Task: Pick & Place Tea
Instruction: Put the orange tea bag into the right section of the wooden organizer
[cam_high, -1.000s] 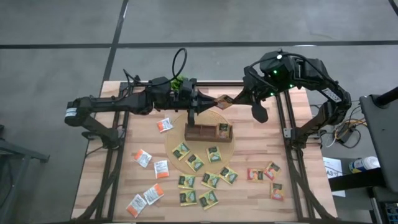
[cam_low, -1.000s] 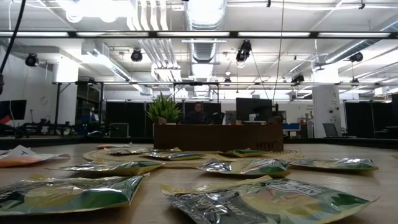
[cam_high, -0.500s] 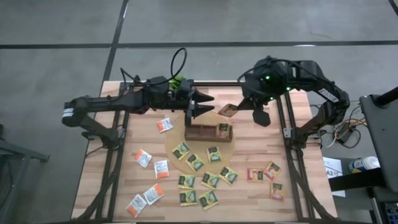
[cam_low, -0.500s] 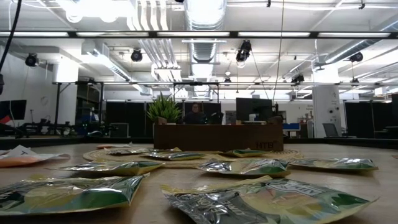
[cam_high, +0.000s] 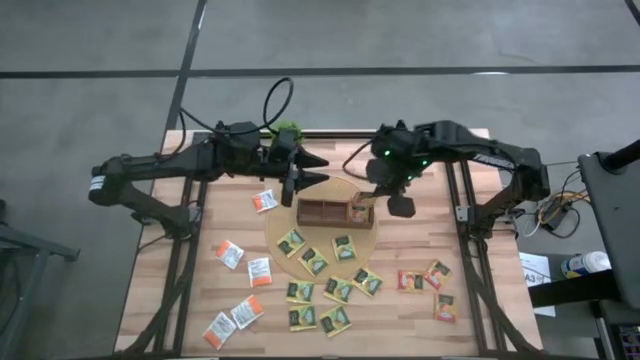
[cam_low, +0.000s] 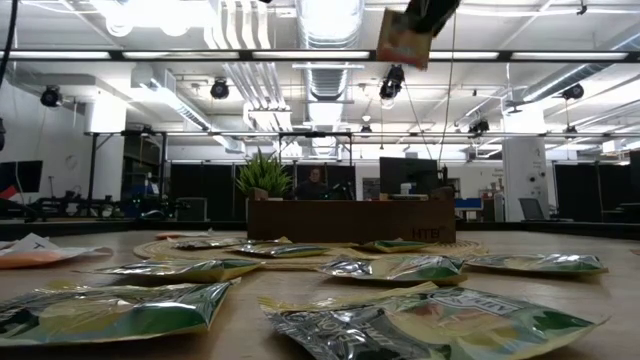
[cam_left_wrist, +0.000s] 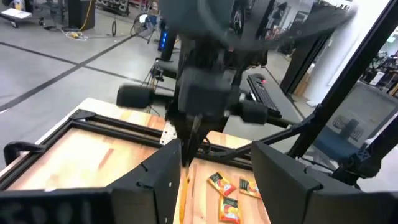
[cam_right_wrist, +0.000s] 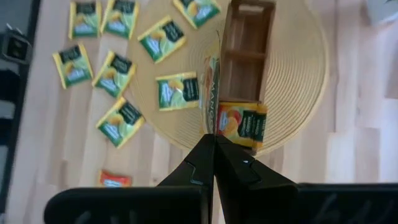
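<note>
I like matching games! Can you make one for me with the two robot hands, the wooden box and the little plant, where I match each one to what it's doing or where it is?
Things:
1. left gripper
2. right gripper
3. brown tray
4. green plant

States or places:
A. on the round woven mat
B. open, holding nothing
C. at the table's far edge
D. pinching a tea sachet above the tray

Pairs: 1-B, 2-D, 3-A, 4-C
</note>
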